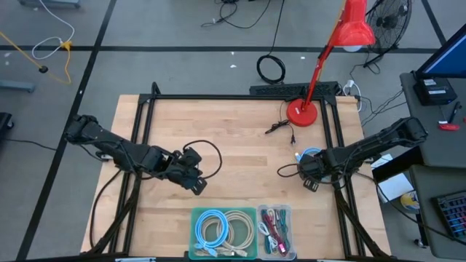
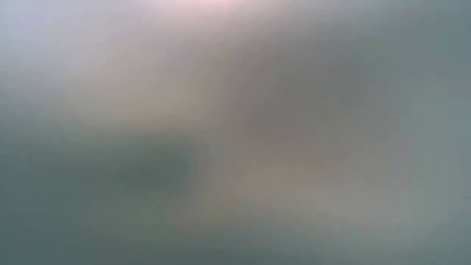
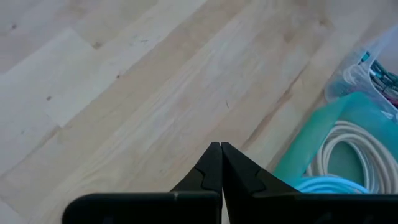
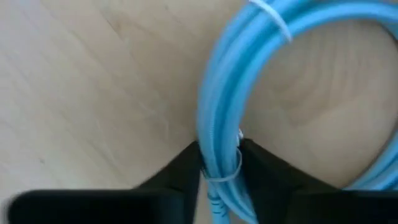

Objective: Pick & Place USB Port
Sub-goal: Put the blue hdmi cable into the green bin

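Observation:
A coiled light-blue cable (image 1: 310, 154) lies near the table's right edge; the right wrist view shows it (image 4: 249, 56) as a bundle of strands bound with white ties. My right gripper (image 1: 311, 177) (image 4: 219, 150) is at the coil's near side, shut on it. My left gripper (image 1: 194, 182) (image 3: 221, 148) is shut and holds nothing. It hovers over bare wood left of the table's middle, just beyond the green bin (image 1: 223, 233). The low view shows only blur. My right gripper pinches the blue coil's bundle of strands (image 4: 214, 127) between its two fingers (image 4: 183, 167), close to a white tie. The fingers lie across the strands. The rest of the loop spreads out ahead over the wood; whether it is lifted I cannot tell.
At the near edge stand a green bin (image 3: 323, 134) with blue and white cable coils and a clear bin (image 1: 274, 231) with red and green cables. A red desk lamp (image 1: 301, 113) stands at the far right. A small black cable (image 1: 279, 128) lies by it. A dark frame (image 1: 240, 97) borders the table.

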You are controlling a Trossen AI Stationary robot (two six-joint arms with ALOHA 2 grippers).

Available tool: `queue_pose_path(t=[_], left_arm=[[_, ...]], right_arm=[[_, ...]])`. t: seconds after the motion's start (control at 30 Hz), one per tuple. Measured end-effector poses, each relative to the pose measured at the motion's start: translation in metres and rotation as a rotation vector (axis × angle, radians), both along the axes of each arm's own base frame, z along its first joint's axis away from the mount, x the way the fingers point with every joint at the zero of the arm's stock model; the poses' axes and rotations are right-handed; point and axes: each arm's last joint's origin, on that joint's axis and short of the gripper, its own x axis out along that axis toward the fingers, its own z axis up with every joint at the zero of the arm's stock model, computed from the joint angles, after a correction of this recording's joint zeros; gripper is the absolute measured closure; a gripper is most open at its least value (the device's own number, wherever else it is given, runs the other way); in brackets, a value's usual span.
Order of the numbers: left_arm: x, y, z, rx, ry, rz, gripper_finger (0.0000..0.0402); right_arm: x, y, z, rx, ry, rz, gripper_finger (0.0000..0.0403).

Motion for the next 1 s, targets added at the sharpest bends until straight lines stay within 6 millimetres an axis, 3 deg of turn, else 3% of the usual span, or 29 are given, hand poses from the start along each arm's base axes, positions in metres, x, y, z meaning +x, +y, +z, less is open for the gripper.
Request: queue_pose_path(t=[0.1, 0.23, 0.4, 0.63, 0.8, 1.0], left_arm=[[0.001, 0.002, 0.000, -0.001, -0.003, 0.007, 0.0401], [0.001, 0.004, 0.000, 0.007, 0.001, 0.004, 0.0401], [0.001, 0.008, 0.000, 0.022, 0.015, 0.004, 0.0401], [-0.002, 0.010, -0.002, 0.061, 0.058, -0.022, 0.0401], [-0.009, 0.013, -0.005, 0.099, 0.138, -0.012, 0.0401], [-0.020, 0.017, -0.008, 0.089, 0.237, 0.089, 0.0401]], right_arm=[[0.003, 0.002, 0.003, 0.039, -0.007, -0.009, 0.0363], [0.018, 0.007, 0.021, 0.089, -0.057, -0.040, 0.0370], [0.051, 0.012, 0.073, 0.083, -0.272, -0.079, 0.0369], [0.097, 0.022, 0.161, 0.142, -0.611, -0.083, 0.0369], [0.137, 0.053, 0.202, 0.289, -0.801, -0.006, 0.0369], [0.194, 0.115, 0.201, 0.441, -0.803, 0.094, 0.0369]])
